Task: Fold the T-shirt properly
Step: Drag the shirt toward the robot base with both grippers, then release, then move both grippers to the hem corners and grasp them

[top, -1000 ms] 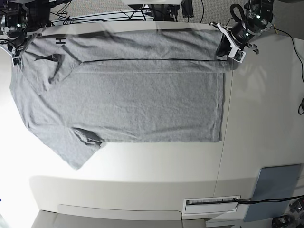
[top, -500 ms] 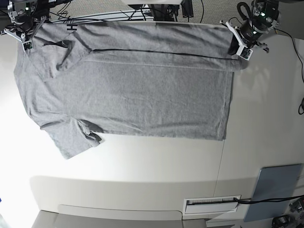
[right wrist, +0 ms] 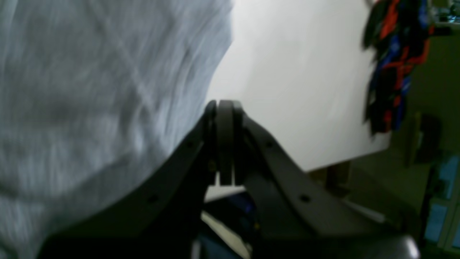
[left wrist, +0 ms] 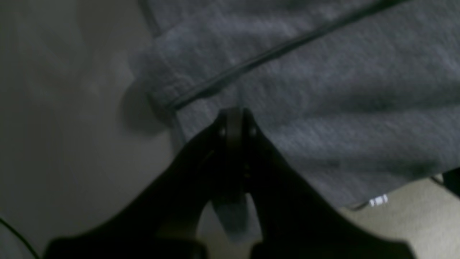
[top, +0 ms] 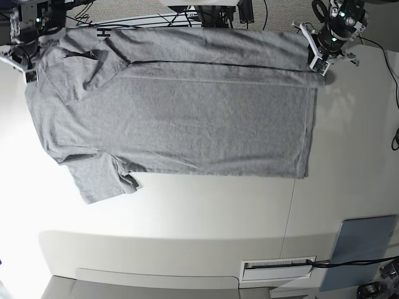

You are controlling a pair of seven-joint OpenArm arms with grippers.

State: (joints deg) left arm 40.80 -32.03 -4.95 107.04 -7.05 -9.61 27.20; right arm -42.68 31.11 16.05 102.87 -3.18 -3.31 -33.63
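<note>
The heather-grey T-shirt [top: 187, 124] lies spread flat across the white table, its far strip folded over along a dark line. Black lettering [top: 103, 32] shows near the far left corner. My left gripper [top: 319, 64] is shut on the shirt's far right corner; the left wrist view shows the jaws [left wrist: 233, 115] closed on the grey cloth [left wrist: 323, 90]. My right gripper [top: 29, 73] is at the shirt's far left shoulder. In the blurred right wrist view it [right wrist: 223, 106] is closed at the edge of the cloth [right wrist: 90, 90].
A grey-blue flat panel [top: 361, 249] lies at the near right. A white labelled slot [top: 277, 268] sits by the front edge. Black cables [top: 156, 15] run behind the table's far edge. A coloured checked cloth hangs beyond the table in the right wrist view.
The whole shirt has slid to the right, its hem edge now nearer the right side. Both grippers moved with it while holding its far corners; the near sleeve lies flatter.
</note>
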